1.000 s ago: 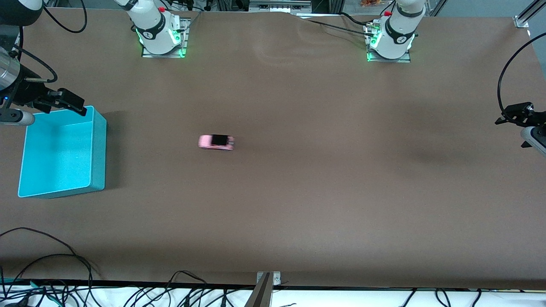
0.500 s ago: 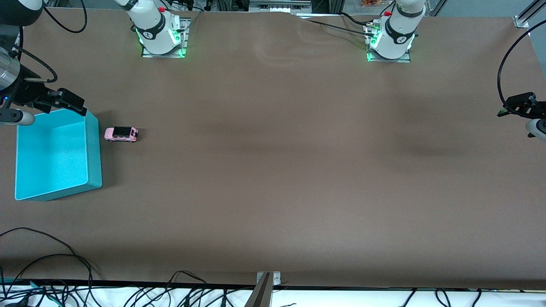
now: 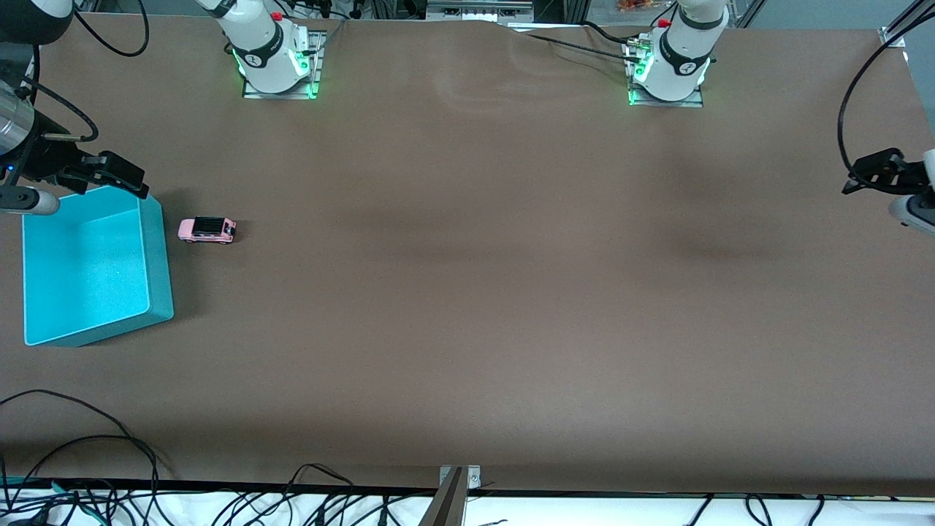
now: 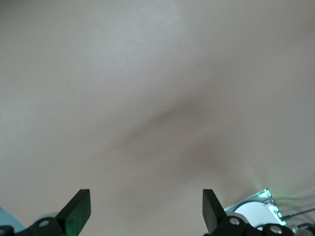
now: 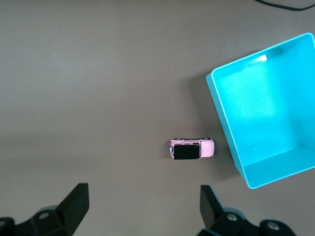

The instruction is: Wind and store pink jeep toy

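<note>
From the front view, you have the pink jeep toy point(image 3: 207, 229) sitting on its wheels on the brown counter point(image 3: 467, 292), just beside the turquoise bin point(image 3: 158, 256) on the side toward the left arm's end, apart from its wall by a narrow strip of counter. Its long axis runs along the length of the counter, pointing at the bin's wall. Your right gripper point(image 3: 117, 174) hangs over the bin's corner that lies farthest from the front camera, so the toy lies a little toward the left arm's end of it and slightly nearer the camera. Your left gripper point(image 3: 876, 172) waits well apart, over the left arm's end of the counter, so the right arm is plainly the nearer one for the pickup. In the left wrist view you see only bare counter between that gripper's point(image 4: 146, 210) released jaws, holding nothing. In the right wrist view, the right gripper point(image 5: 144, 201) also has its jaws spread wide and empty; the toy point(image 5: 192, 149) shows out ahead of them, off-centre toward the bin point(image 5: 231, 132), pink nose close to the bin's wall. I judge you need to shift the right gripper over the toy and set the jaws across its short width before descending.
</note>
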### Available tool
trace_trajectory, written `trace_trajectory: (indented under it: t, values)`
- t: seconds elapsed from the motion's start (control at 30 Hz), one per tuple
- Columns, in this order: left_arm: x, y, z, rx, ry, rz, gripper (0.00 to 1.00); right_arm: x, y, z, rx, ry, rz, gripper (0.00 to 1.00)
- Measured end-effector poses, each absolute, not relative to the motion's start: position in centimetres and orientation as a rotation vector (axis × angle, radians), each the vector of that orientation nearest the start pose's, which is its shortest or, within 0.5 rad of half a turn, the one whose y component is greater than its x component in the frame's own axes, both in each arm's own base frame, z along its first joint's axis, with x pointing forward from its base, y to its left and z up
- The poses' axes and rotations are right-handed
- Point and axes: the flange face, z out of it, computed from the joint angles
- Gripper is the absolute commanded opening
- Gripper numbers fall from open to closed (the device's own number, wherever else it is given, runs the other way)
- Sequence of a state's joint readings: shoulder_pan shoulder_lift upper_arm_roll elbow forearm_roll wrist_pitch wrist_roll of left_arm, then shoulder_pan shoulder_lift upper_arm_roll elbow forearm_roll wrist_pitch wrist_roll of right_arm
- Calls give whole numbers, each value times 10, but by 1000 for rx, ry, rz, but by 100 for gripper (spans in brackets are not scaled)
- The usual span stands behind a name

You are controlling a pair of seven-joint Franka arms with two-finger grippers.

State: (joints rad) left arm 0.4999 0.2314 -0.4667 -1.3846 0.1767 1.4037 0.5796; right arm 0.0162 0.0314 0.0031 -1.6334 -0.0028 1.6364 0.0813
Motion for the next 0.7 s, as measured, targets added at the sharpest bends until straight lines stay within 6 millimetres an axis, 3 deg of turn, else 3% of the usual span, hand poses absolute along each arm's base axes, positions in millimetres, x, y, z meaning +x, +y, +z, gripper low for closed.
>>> trace_trajectory:
  t: [0.17,0.3,0.47,0.7]
  values:
    - [598,45,582,-3018,769,264,100,567,11,583,-3144,97,44,100]
    - [594,35,582,-3108,617,245,100,567,11,583,-3144,97,44,100]
    - [581,19,584,-3143,394,246,100,567,11,583,-3144,97,44,100]
    - [553,-24,598,-3122,331,229,100,567,16,583,-3144,82,44,100]
